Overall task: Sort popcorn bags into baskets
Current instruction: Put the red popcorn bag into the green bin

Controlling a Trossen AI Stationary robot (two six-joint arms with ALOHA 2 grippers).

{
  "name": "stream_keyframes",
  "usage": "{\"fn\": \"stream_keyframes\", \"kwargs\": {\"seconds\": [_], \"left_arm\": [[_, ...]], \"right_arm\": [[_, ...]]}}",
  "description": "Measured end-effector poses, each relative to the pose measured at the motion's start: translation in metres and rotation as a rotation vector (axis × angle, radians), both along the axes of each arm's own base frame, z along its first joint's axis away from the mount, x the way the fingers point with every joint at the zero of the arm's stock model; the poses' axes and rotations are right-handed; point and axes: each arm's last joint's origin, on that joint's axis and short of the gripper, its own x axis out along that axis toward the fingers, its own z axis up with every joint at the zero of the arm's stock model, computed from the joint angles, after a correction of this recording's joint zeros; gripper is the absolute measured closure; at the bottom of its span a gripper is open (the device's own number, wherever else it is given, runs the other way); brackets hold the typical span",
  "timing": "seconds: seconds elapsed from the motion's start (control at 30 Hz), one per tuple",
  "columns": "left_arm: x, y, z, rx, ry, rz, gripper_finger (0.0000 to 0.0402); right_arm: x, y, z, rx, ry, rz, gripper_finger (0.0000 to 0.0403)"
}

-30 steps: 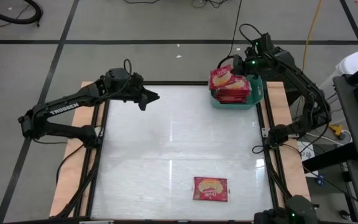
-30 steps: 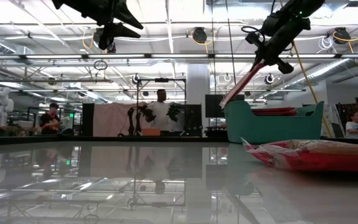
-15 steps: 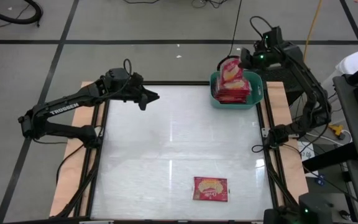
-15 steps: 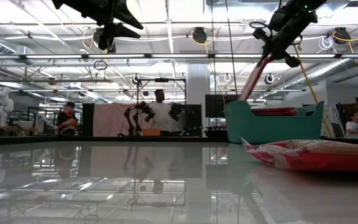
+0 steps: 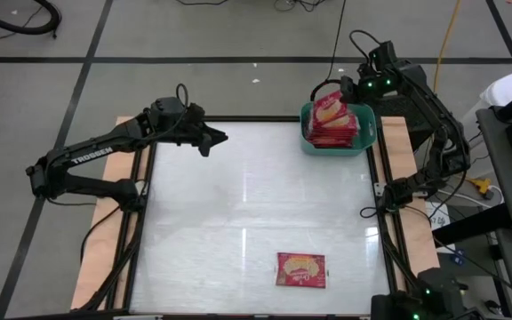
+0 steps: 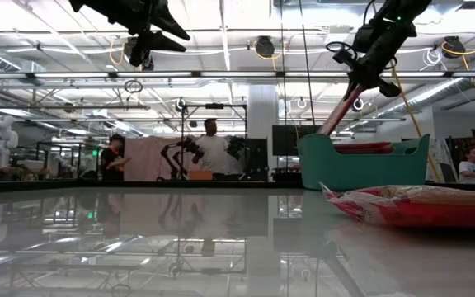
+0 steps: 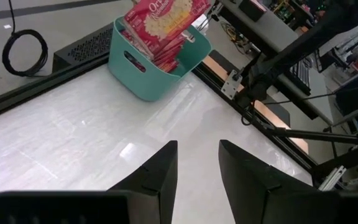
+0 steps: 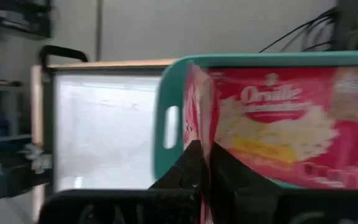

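Observation:
A teal basket (image 5: 365,133) stands at the table's far right corner with several red popcorn bags (image 5: 334,133) stacked in it. My right gripper (image 5: 352,89) hovers over the basket's far side, shut on another red popcorn bag (image 5: 329,107), which slants down into the basket (image 6: 361,163). One more popcorn bag (image 5: 301,269) lies flat on the table near the front edge, right of the middle; the low view shows it close up (image 6: 411,206). My left gripper (image 5: 222,138) hangs open and empty above the table's far left part. My right gripper pinches the bag's upper edge (image 8: 197,144) between its two shut fingers, coming from above on a slant. The bag (image 6: 336,114) hangs tilted below the fingers. Its lower end dips behind the basket's left rim (image 6: 320,136); whether it rests on the stacked bags is hidden.
The glass table top (image 5: 238,213) is framed by black rails and wooden side strips (image 5: 96,258). Beyond the table, the low view shows people and equipment in the room.
My right gripper has shifted a little to the right above the basket, still shut on the bag. The bag has kept about the same slant, and its lower end has moved farther in over the basket.

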Motion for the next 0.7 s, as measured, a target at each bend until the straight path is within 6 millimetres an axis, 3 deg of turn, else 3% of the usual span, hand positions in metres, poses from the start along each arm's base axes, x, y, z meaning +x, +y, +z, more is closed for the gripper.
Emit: {"fn": "stream_keyframes", "kwargs": {"seconds": [0.43, 0.7], "left_arm": [[0.0000, 0.0000, 0.0000, -0.005, -0.001, 0.002, 0.0282], [0.0000, 0.0000, 0.0000, -0.027, -0.005, 0.012, 0.0282]], "right_arm": [[-0.0066, 0.0023, -0.0050, -0.063, 0.230, 0.008, 0.0398], [-0.0094, 0.0018, -0.0061, -0.093, 0.334, -0.016, 0.0331]]}}
